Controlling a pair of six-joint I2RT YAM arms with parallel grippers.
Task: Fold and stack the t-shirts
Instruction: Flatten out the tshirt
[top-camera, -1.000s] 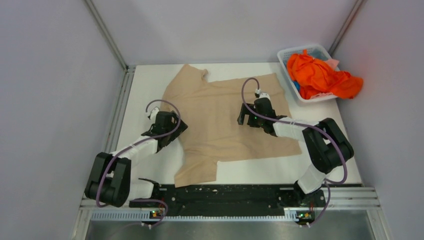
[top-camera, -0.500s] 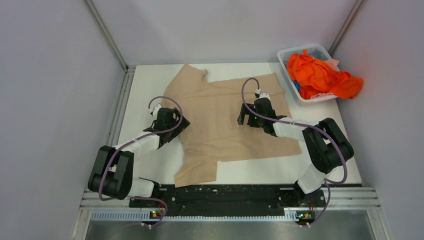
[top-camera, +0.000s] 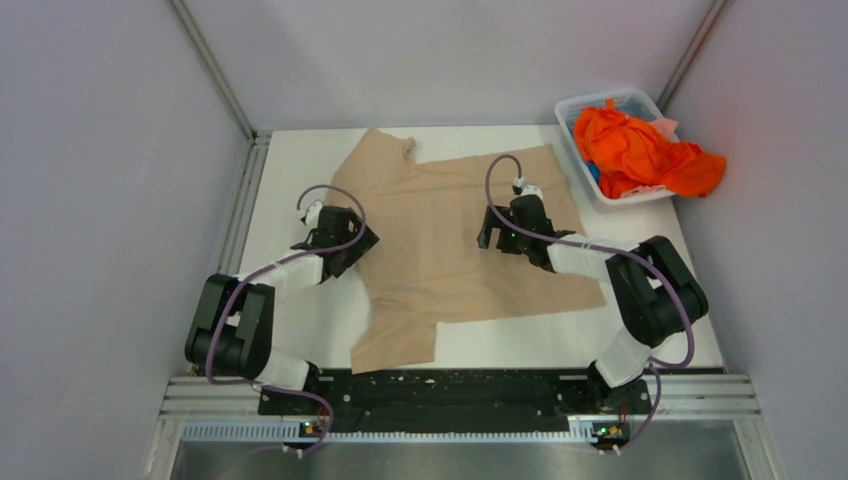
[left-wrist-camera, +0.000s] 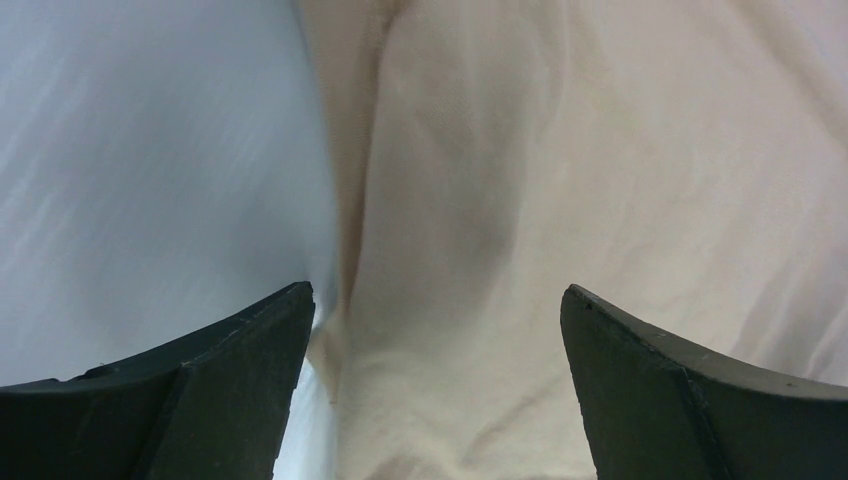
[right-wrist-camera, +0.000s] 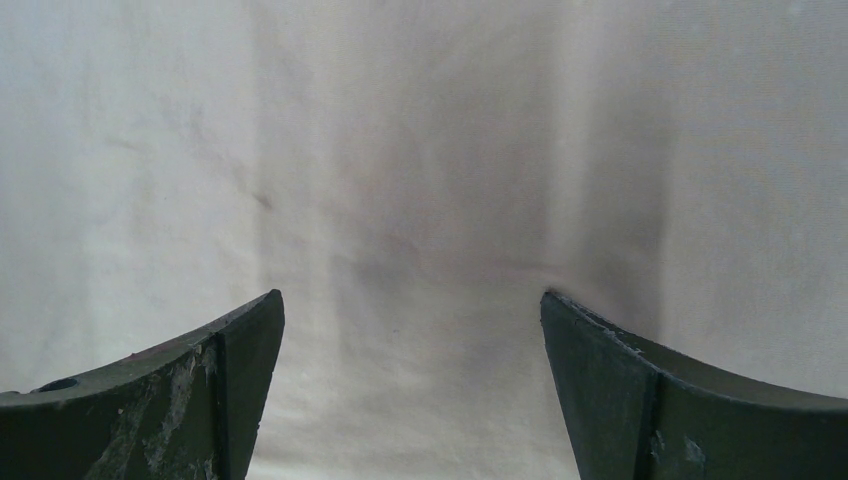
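A beige-tan t-shirt (top-camera: 445, 245) lies spread flat on the white table (top-camera: 290, 160), one sleeve toward the back left, another toward the near edge. My left gripper (top-camera: 345, 240) hovers open over the shirt's left edge; the left wrist view shows that cloth edge (left-wrist-camera: 350, 240) running between its wide-apart fingers. My right gripper (top-camera: 498, 232) stands open over the middle of the shirt, and only flat cloth (right-wrist-camera: 420, 200) lies between its fingers. Bright orange t-shirts (top-camera: 640, 155) sit bunched in the basket at the back right.
A white lattice basket (top-camera: 574, 112) stands at the back right corner, with the orange cloth spilling over its right side. Grey walls close the table on the left, back and right. A black rail (top-camera: 440, 385) runs along the near edge between the arm bases.
My left gripper has moved a little farther back along the shirt's left edge. The right arm and the shirt have stayed where they were.
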